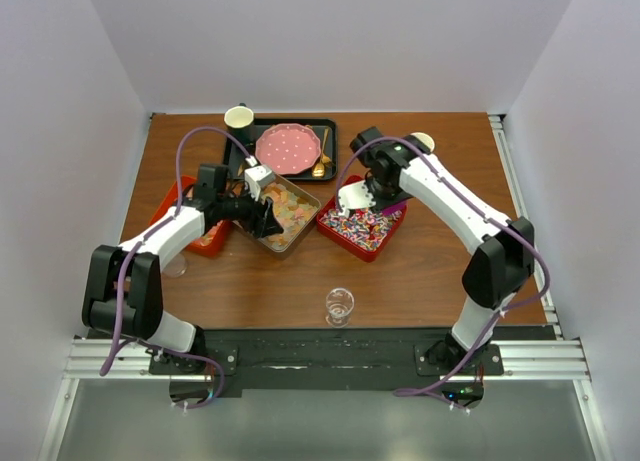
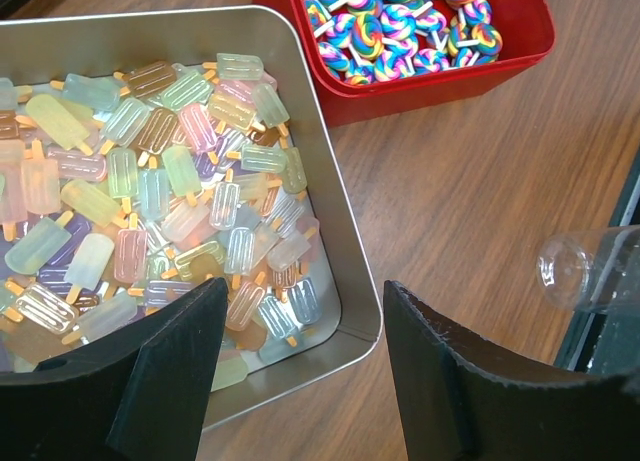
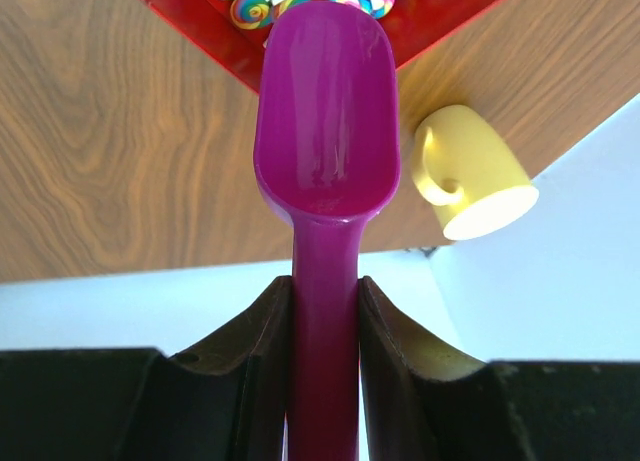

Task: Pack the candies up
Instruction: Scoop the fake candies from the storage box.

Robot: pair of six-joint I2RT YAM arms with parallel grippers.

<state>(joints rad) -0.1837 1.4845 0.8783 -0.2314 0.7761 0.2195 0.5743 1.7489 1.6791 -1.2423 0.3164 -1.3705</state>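
Pastel popsicle-shaped candies (image 2: 150,181) fill a metal tin (image 2: 345,241), which the top view shows as the tin (image 1: 303,231). Swirled lollipop candies (image 2: 400,26) lie in a red box (image 2: 440,86), seen from above as the box (image 1: 340,231). My left gripper (image 2: 305,371) is open and empty, its fingers straddling the tin's near corner; from above the left gripper (image 1: 267,221) sits at the tin's left side. My right gripper (image 3: 325,311) is shut on the handle of an empty purple scoop (image 3: 327,121), held over the red box's edge.
A second red box (image 1: 205,243) lies partly under my left arm. A black tray (image 1: 240,166) at the back holds a pink plate (image 1: 289,148), a gold spoon (image 1: 320,163) and a dark cup (image 1: 239,121). A yellow cup (image 3: 470,176) and a clear glass (image 1: 340,305) stand nearby.
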